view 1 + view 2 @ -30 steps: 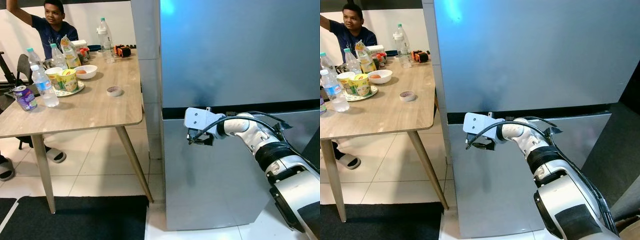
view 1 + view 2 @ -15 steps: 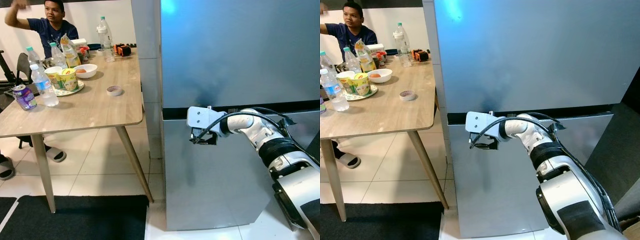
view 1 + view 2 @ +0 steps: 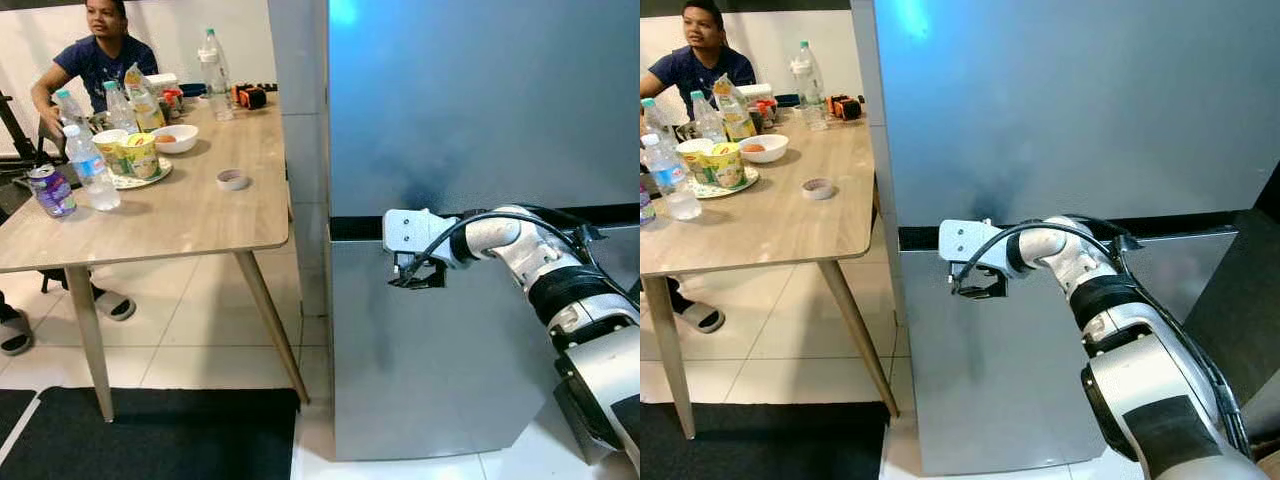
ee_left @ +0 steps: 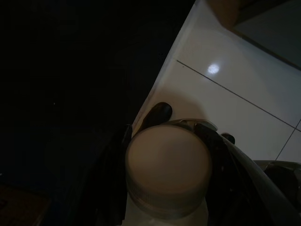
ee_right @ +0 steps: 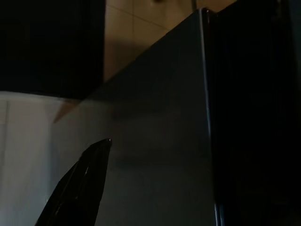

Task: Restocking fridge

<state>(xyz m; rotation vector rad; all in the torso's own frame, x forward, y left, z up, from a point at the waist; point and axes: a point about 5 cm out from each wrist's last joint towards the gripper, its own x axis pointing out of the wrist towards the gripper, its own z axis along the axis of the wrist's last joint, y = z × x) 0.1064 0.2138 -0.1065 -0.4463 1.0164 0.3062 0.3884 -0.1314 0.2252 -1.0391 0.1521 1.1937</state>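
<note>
Still shut, the fridge (image 3: 470, 110) stands as a tall steel front with a dark seam (image 3: 355, 227) dividing its upper and lower doors, and the right gripper (image 3: 418, 277) is now pressed closer to that seam than a second ago, having slid a little further along the lower door away from its left edge. Judging by this, the robot is feeling for a purchase on the door's lip; opening has not begun, so restocking itself is yet to start.

Whether the right gripper's fingers are parted or closed I cannot tell: the head views show only a dark cluster under the white wrist block, and the right wrist view gives one black finger (image 5: 80, 188) against the steel panel, with the door's vertical edge beside it, which the head views cannot resolve.

The left wrist view offers what the head views miss: the left gripper (image 4: 167, 188) hangs low over the pale floor tiles (image 4: 235, 80), its fingers closed round a bottle with a pale cap (image 4: 167, 165), presumably the item to be stocked.

Beside the fridge is a wooden table (image 3: 190, 215) carrying water bottles (image 3: 90, 170), a can (image 3: 48, 192), cups and a bowl (image 3: 175, 139), with a person (image 3: 100, 50) seated at its far end
</note>
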